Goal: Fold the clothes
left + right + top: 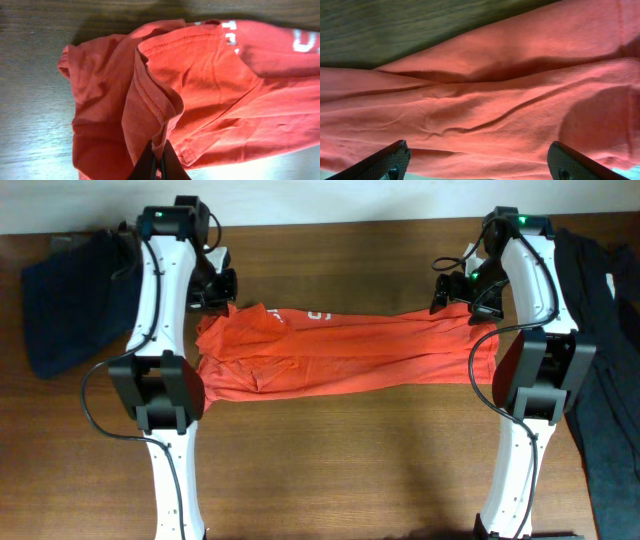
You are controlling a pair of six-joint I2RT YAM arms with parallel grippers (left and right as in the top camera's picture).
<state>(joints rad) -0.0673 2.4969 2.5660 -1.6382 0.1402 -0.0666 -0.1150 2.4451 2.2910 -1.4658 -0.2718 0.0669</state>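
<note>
Left wrist view: the left gripper (158, 166) has its fingers (148, 167) shut together, pinching a raised fold of stitched hem on the shirt (210, 95). The cloth bunches upward into the pinch. White lettering (229, 31) shows near the shirt's far edge, and bare table (30, 100) lies to the left.

Right wrist view: the right gripper (480, 167) has its fingers (385, 161) spread wide, one at each lower corner of the frame, with nothing held between them. The shirt (495, 100) fills the span below in long, shallow wrinkles. Whether the tips touch the cloth cannot be told.

Overhead view: the shirt (340, 352) lies as a long orange-red band across the middle of the table (330, 470), bunched at its left end. The left gripper (216, 292) sits at its upper-left corner and the right gripper (455, 285) at its upper-right end. A navy garment (70, 290) lies at the table's far left, and a dark garment (610, 380) along the right edge, both apart from the shirt.
</note>
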